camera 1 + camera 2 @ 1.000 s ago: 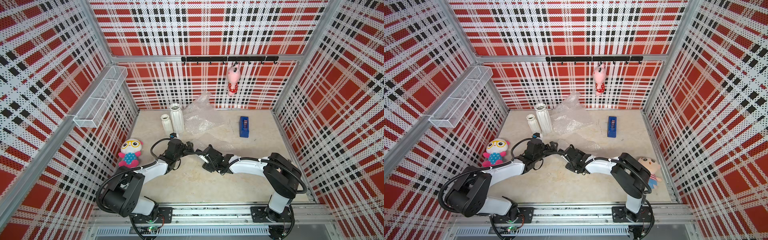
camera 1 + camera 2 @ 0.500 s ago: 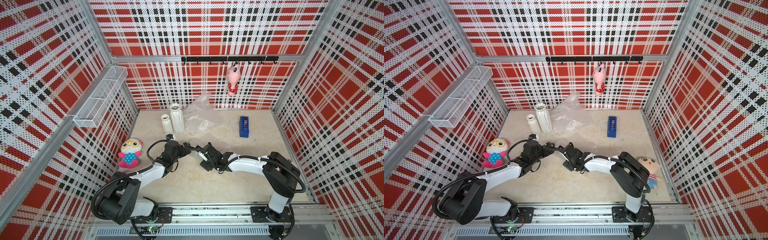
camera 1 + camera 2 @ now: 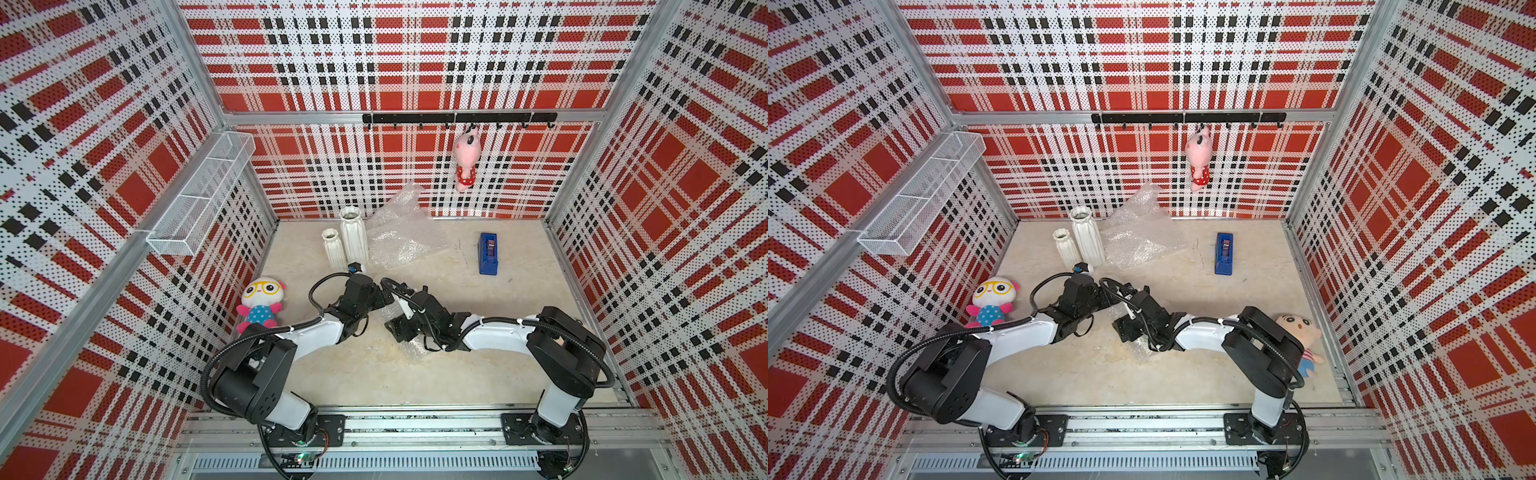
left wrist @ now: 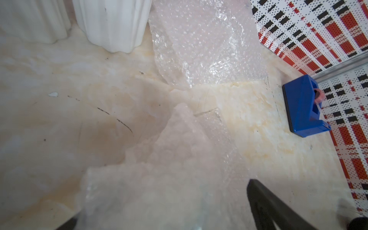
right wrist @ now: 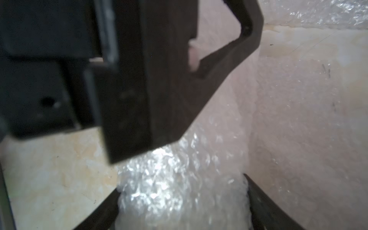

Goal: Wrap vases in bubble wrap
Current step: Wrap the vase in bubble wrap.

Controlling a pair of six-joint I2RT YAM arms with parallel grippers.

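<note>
The right claw (image 5: pixel 182 185) is squeezing a crinkly clear bubble wrap bundle (image 4: pixel 179 139) near the middle of the worktop (image 3: pixel 478 374), a little tighter than before. The left claw (image 4: pixel 159 203) is staying wide open around it. The short ribbed white ceramic vase (image 3: pixel 333 249) and the tall white vase (image 3: pixel 354 235) are still standing near the back left corner
</note>
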